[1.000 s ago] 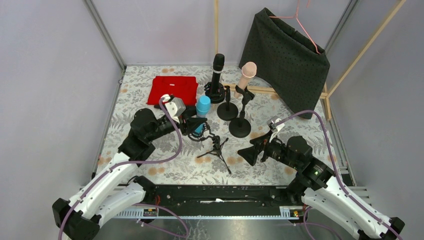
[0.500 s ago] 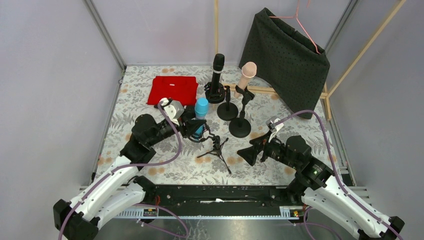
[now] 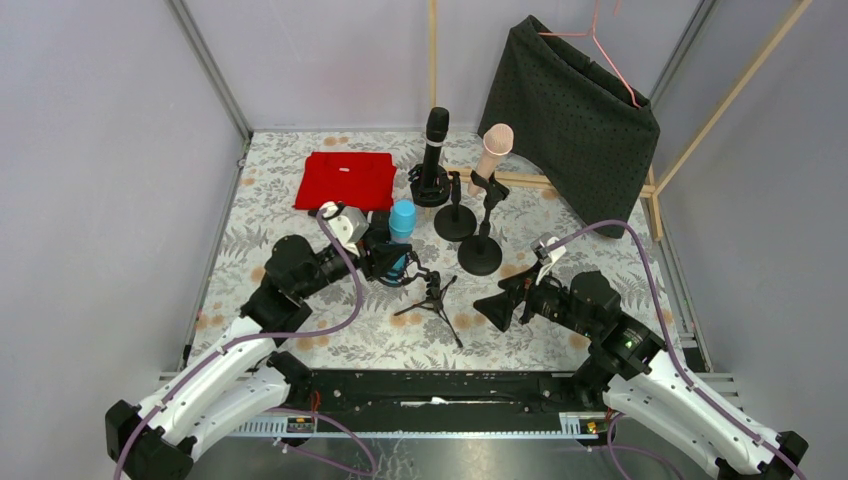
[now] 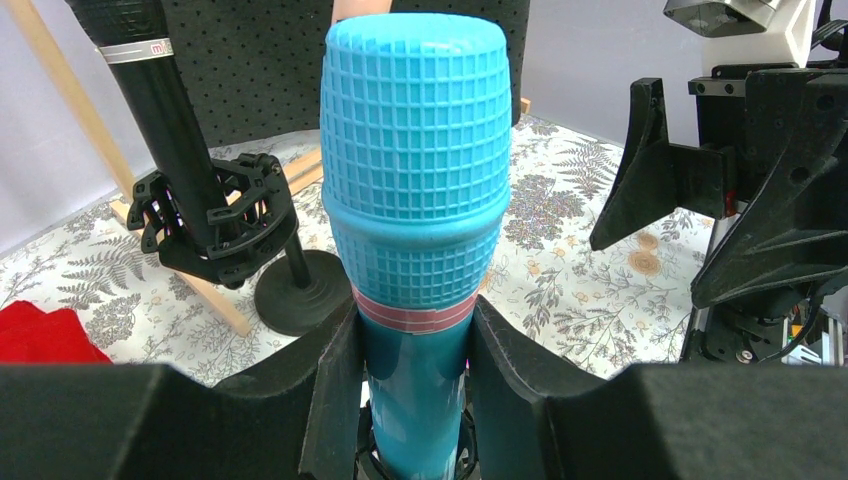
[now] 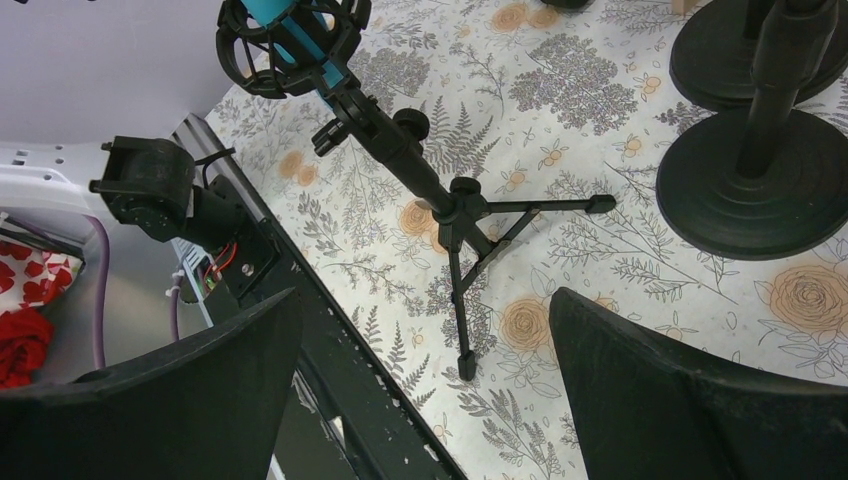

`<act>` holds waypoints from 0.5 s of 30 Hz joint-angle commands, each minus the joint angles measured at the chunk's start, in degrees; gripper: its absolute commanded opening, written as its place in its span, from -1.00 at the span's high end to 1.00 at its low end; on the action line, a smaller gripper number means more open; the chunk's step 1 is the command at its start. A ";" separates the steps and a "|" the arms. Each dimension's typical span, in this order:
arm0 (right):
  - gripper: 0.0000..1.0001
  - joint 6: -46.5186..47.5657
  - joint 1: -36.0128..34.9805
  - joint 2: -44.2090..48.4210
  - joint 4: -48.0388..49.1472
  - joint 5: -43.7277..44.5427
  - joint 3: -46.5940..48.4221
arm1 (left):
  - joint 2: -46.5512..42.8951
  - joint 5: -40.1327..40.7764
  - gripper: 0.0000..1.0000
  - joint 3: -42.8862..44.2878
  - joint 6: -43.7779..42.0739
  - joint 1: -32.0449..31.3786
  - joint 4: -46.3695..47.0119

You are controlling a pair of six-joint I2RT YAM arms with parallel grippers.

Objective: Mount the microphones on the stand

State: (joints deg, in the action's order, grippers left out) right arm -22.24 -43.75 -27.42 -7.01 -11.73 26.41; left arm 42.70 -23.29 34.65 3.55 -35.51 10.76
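The light blue microphone (image 3: 402,216) stands upright in the shock mount of a small black tripod stand (image 3: 436,300). My left gripper (image 3: 388,258) is shut on its body just below the head (image 4: 415,180), one finger on each side. My right gripper (image 3: 497,308) is open and empty, hovering right of the tripod (image 5: 455,215); the blue microphone's lower end shows in the mount (image 5: 322,72). A black microphone (image 3: 436,135) and the peach-pink microphone (image 3: 493,148) sit upright in round-base stands behind.
A red cloth (image 3: 345,180) lies at the back left. A black dotted cloth (image 3: 570,110) hangs on a hanger at the back right above wooden slats (image 3: 525,182). Two round stand bases (image 3: 480,256) stand close behind the tripod. A black rail (image 3: 430,385) runs along the near edge.
My left gripper and the blue microphone have shifted slightly toward the near left. The right arm has barely moved.
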 commanded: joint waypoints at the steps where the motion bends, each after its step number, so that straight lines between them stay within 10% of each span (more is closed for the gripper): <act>1: -0.99 0.62 0.20 0.47 1.83 -1.29 -0.16 | -0.07 0.69 0.35 0.58 0.45 -0.51 1.06; 15: -0.99 0.71 0.16 -0.53 2.14 -1.34 0.05 | -0.82 2.13 0.08 1.04 -0.36 -1.38 -0.72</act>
State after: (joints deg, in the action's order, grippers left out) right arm -22.24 -43.75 -27.55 -6.98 -11.73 26.26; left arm 42.70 -21.71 34.68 3.27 -36.38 9.89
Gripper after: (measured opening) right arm 0.993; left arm 0.446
